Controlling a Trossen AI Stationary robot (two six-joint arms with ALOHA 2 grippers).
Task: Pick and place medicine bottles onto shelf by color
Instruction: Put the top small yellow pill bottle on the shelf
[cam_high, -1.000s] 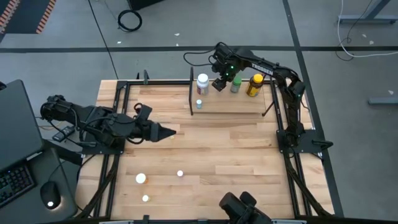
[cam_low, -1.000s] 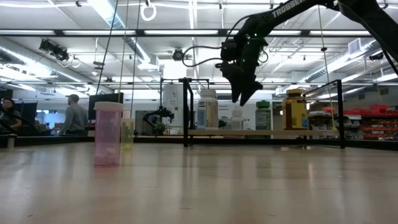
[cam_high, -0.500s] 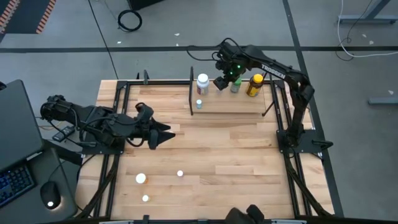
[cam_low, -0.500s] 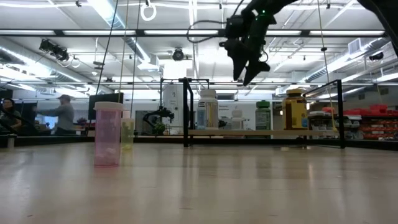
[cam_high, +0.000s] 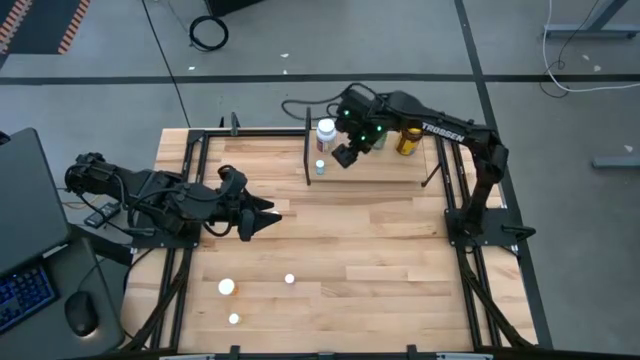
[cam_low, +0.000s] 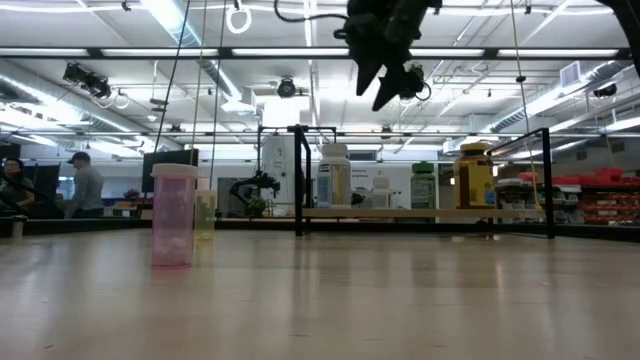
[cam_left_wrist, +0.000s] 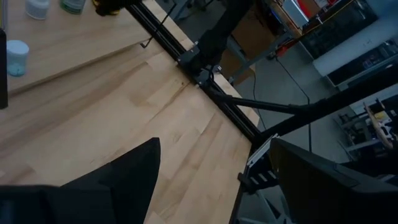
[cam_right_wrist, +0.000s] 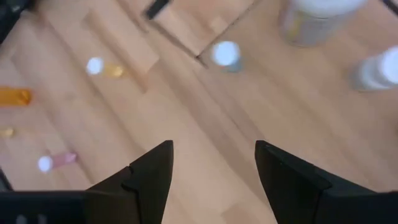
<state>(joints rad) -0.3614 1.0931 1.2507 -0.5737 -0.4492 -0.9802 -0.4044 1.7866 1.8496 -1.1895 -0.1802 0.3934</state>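
Laptop (cam_high: 25, 215) sat at left edge, off wooden tabletop (cam_high: 360, 250); mouse (cam_high: 78, 315) lay just beside keyboard. Coiled black cable (cam_high: 209, 33) lay on grey floor beyond table; white cable (cam_high: 580, 45) trailed at far right. Person (cam_low: 85, 186) stood in room behind, far left. Red shelving, possibly storage racks (cam_low: 600, 190), stood far right.

The shelf (cam_high: 370, 168) lies at the table's (cam_high: 380, 250) far edge, with bottles (cam_high: 326, 133) standing along its back and one small bottle (cam_high: 320, 167) nearer its front left. Three more small bottles (cam_high: 227, 287) stand well apart near the table's front left
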